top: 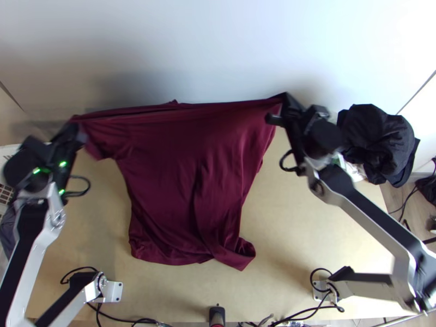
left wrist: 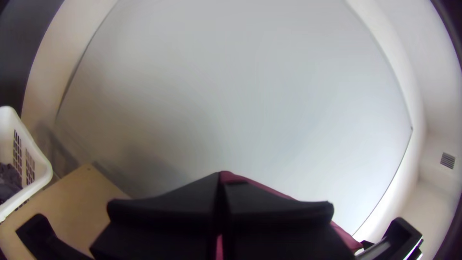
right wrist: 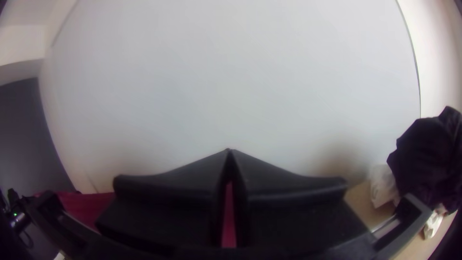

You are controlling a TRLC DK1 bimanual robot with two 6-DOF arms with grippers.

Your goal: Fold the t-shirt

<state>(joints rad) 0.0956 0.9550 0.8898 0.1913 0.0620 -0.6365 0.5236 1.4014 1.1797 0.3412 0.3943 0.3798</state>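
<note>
In the top view the dark red t-shirt (top: 180,163) is stretched between both grippers, its upper edge raised and nearly straight, its lower part hanging to the table with the bottom right corner turned over. My left gripper (top: 76,131) is shut on its upper left end, my right gripper (top: 280,106) on its upper right end. In the left wrist view red cloth (left wrist: 344,236) runs out beside the left gripper (left wrist: 221,180), whose fingers are closed together. The right wrist view has the right gripper (right wrist: 229,156) closed with red cloth (right wrist: 229,216) between its fingers.
A black cloth heap (top: 376,139) lies at the table's right edge. A white basket (left wrist: 41,173) stands beyond the table's left side. Cables (top: 136,320) run along the near edge. A pale wall (top: 207,43) rises behind the wooden table (top: 300,229).
</note>
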